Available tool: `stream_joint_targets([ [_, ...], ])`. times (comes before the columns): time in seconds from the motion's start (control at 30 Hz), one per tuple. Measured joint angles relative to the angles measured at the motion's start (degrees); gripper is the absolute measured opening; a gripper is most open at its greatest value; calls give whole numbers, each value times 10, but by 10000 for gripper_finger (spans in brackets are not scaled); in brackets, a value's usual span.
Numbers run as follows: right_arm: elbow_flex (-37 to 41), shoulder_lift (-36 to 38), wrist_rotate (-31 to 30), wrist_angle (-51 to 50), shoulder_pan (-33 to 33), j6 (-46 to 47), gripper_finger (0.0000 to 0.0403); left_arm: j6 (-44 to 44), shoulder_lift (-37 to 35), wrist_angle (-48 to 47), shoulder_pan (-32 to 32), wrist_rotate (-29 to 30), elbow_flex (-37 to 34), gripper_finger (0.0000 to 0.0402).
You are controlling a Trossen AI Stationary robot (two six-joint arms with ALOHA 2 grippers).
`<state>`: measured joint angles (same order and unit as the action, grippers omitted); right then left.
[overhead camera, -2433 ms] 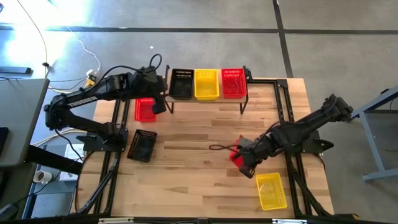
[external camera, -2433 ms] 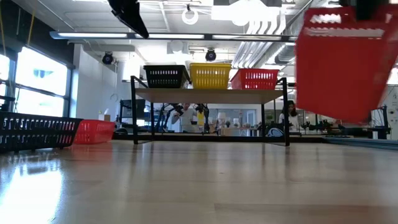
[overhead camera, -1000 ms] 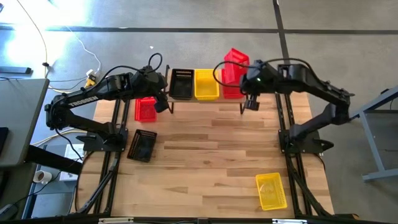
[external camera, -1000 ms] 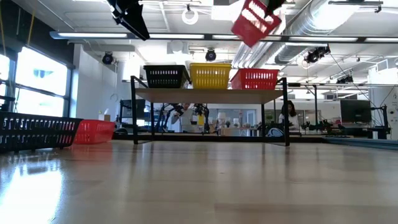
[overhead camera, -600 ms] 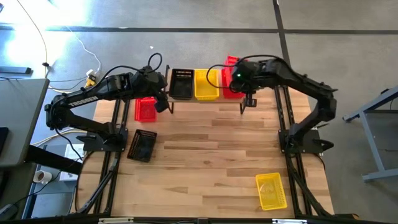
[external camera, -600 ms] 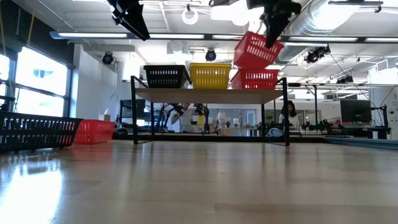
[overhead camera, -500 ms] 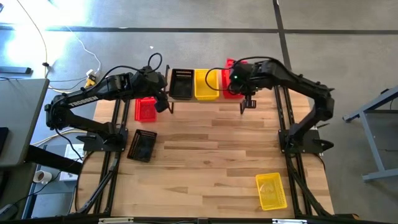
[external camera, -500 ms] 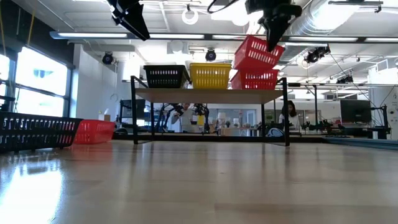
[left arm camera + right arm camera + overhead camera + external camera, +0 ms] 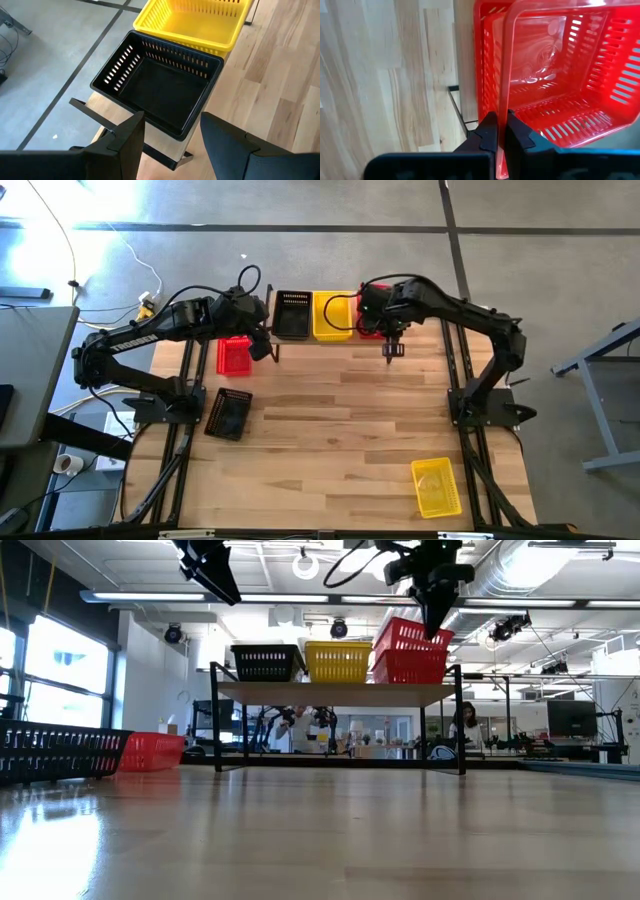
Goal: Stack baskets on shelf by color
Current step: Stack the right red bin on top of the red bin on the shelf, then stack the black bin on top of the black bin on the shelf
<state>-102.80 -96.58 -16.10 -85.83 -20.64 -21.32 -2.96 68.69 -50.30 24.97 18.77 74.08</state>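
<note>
I read the right gripper (image 9: 497, 134) as clamped on the rim of a red basket (image 9: 560, 75), with both dark fingers pinched together across the thin plastic edge at the lower centre of the right wrist view. That held red basket sits tilted inside a second red basket (image 9: 405, 668), which stands at the right end of the shelf (image 9: 335, 692) in the low view. In the high view both sit at upper centre, largely covered by the right arm.

On the shelf, from left to right in the low view, I see a black basket (image 9: 266, 662), a yellow basket (image 9: 338, 661) and the red pair. The black and yellow ones stand just beside each other.

The left gripper (image 9: 172, 135) hangs above the black basket with its fingers apart and nothing between them. In the high view that gripper sits at the upper left of the tabletop (image 9: 330, 440), near the left end of the shelf.

Loose baskets on the tabletop in the high view:
- a red one (image 9: 233, 356) just below the left gripper, left of centre;
- a black one (image 9: 228, 413) just below the red one, left of centre;
- a yellow one (image 9: 436, 486) at the lower right, well apart from the others.
</note>
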Motion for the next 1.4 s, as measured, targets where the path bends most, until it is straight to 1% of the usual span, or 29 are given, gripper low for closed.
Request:
stream_joint_targets([
  [0.23, 0, -7, -6, 0, 0, -1, 0, 0, 0, 0, 0, -1, 0, 182],
  [0.43, 0, -7, -31, 4, 0, -1, 2, 0, 0, 0, 0, -1, 0, 182],
  [0.53, 0, -7, -22, 10, 0, 4, 18, 0, 0, 0, 0, -1, 0, 182],
  [0.7, 0, -7, -23, 9, 0, 4, 66, 0, 0, 0, 0, -1, 0, 182],
  [0.8, 0, -7, -24, 9, 0, 3, 86, 0, 0, 0, 0, -1, 0, 182],
  [0.9, 0, -3, -24, 9, 0, 5, 96, 8, 0, 0, 0, -1, 0, 182],
  [1.0, 0, 6, -24, 9, 2, 16, 98, 16, 0, 0, 0, -1, 0, 182],
  [1.1, -21, 7, -15, -4, 4, 36, 98, 28, 0, -1, 0, -4, 0, 182],
  [1.2, -54, 8, 3, -13, 4, 59, 99, 33, 0, -20, -7, -25, 0, 182],
  [1.27, -78, 8, 13, -13, 4, 75, 99, 45, 0, -44, -17, -43, 0, 182],
  [1.4, -126, 8, 13, -13, 4, 89, 99, 82, 0, -109, -48, -80, 0, 182],
])
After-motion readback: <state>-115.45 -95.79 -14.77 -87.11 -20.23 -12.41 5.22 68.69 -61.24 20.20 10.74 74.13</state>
